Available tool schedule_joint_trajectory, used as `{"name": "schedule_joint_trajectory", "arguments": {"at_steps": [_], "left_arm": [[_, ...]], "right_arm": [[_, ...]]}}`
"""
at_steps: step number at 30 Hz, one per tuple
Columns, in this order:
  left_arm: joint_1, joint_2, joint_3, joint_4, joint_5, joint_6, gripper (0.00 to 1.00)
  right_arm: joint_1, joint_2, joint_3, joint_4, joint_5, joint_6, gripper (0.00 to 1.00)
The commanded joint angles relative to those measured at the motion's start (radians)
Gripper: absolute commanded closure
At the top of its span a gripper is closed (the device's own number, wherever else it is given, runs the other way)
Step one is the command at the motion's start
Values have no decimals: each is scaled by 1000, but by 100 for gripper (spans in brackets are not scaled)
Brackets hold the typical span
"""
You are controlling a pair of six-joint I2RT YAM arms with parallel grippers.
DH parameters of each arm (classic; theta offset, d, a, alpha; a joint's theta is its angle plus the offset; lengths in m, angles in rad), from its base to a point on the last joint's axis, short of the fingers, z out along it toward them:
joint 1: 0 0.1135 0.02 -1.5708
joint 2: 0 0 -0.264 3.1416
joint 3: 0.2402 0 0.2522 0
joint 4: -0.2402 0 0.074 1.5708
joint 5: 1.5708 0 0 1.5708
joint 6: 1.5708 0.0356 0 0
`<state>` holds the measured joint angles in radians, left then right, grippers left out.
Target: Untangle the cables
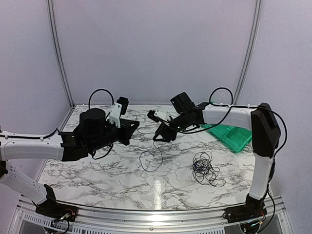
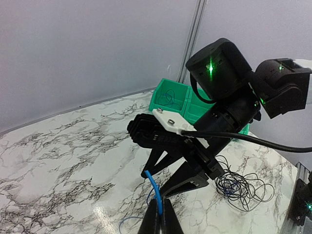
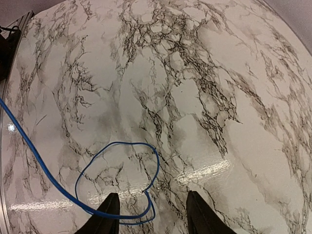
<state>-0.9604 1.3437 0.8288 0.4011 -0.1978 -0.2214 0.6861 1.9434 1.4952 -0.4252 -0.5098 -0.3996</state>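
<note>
My left gripper is shut on a thin blue cable, whose short end stands up above the fingers. In the top view this gripper hangs above the table's middle, tip to tip with my right gripper. The right gripper is open, with the blue cable between its fingers. The blue cable's loop lies on the marble just ahead of it, and one strand crosses by the left fingertip. That loop lies apart from the tangle of black cables to its right.
A green bin stands at the back right with a thin wire inside. The right arm's wrist fills the space directly ahead of the left gripper. Grey walls close the table's back and sides.
</note>
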Motion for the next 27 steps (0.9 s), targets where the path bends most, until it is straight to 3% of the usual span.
{"name": "schedule_joint_trajectory", "arguments": {"at_steps": [1, 3, 8, 9, 10, 14, 16, 20, 27], "left_arm": [[3, -38, -7, 46, 28, 2, 100], [3, -39, -7, 46, 27, 6, 100], [4, -39, -8, 46, 6, 16, 100], [3, -39, -8, 45, -11, 17, 100], [3, -39, -8, 44, -23, 17, 98], [3, -45, -9, 34, -61, 23, 62], [4, -50, -9, 30, -78, 28, 50], [4, -66, -8, 24, -93, 41, 43], [3, -82, -10, 15, -130, 59, 40]], "right_arm": [[9, 4, 43, 53, -27, 12, 53], [11, 1, 35, 67, -41, 11, 61], [9, -17, 36, 65, 21, 7, 98], [8, -30, 34, 60, 40, -5, 100], [3, -45, 32, 55, 59, -17, 100], [-42, -120, 47, 41, 96, -42, 100], [-77, -145, 72, 22, 103, -46, 100], [-144, -165, 146, -25, 144, -72, 100], [-275, -164, 284, -46, 233, -103, 100]]}}
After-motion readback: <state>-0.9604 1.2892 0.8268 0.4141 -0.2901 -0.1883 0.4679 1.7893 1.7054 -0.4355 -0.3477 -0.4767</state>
